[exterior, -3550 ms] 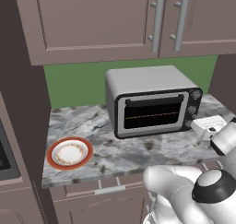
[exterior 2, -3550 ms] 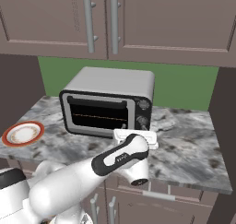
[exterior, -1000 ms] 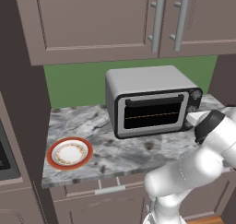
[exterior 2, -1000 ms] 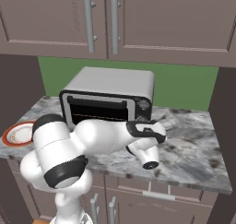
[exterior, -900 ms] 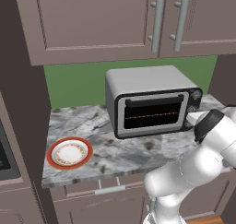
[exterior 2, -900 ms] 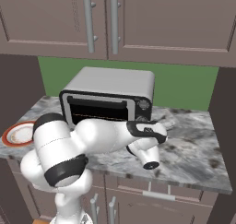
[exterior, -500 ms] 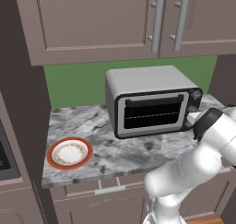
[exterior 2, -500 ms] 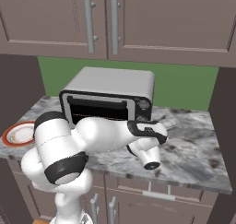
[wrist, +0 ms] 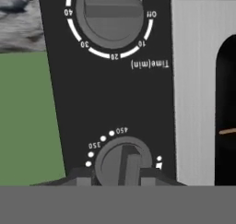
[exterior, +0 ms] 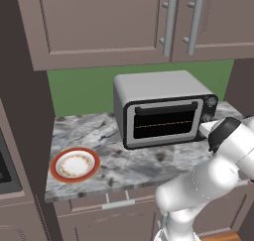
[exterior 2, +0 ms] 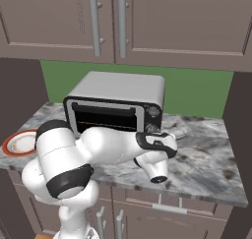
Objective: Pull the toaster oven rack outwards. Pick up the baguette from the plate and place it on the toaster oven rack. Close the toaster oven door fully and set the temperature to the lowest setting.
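On a marbled counter (exterior: 149, 168), the plate (exterior: 75, 164) with its orange-red rim sits at the left end, well apart from the toaster oven (exterior: 163, 108). The oven stands against the green wall, its long axis running along the counter and its glass front facing out into the kitchen. The toaster oven door (exterior: 166, 121) is upright and closed. At the oven's right edge, the white arm reaches in toward the black knob panel (exterior 2: 153, 119). In the hand view, rolled upside down, the timer knob (wrist: 110, 13) sits at top and the temperature knob (wrist: 123, 161) at bottom — the gripper (wrist: 124, 174) is narrowed with a fingertip on each side of that knob's raised bar, which runs along the panel's length.
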